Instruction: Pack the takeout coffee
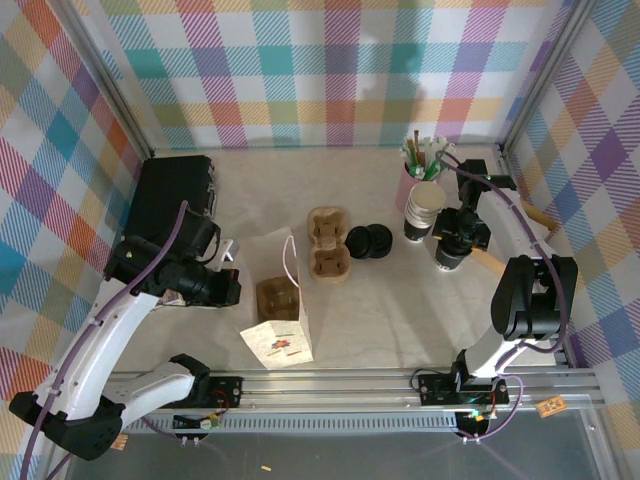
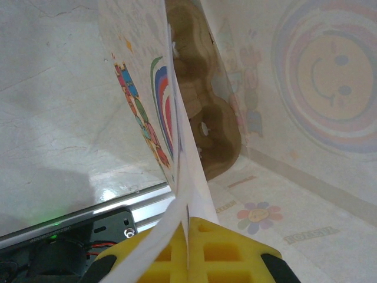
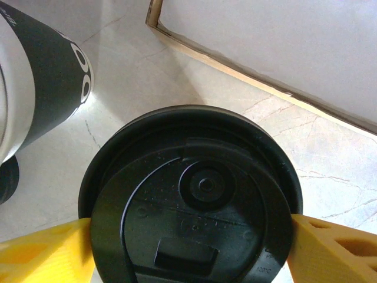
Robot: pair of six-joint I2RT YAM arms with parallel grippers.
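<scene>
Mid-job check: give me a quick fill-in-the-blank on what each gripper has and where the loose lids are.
1. The left gripper is shut on the edge of the white paper ___.
2. The right gripper clasps the takeout coffee just below its ___ lid.
3. The loose lids lie between the cardboard carrier and the stack of white ___.
Missing words: bag; black; cups.

Takeout coffee [image 3: 197, 194], round black lid with sip slot fitted on top, standing upright, right side of table [image 1: 380, 320]
</scene>
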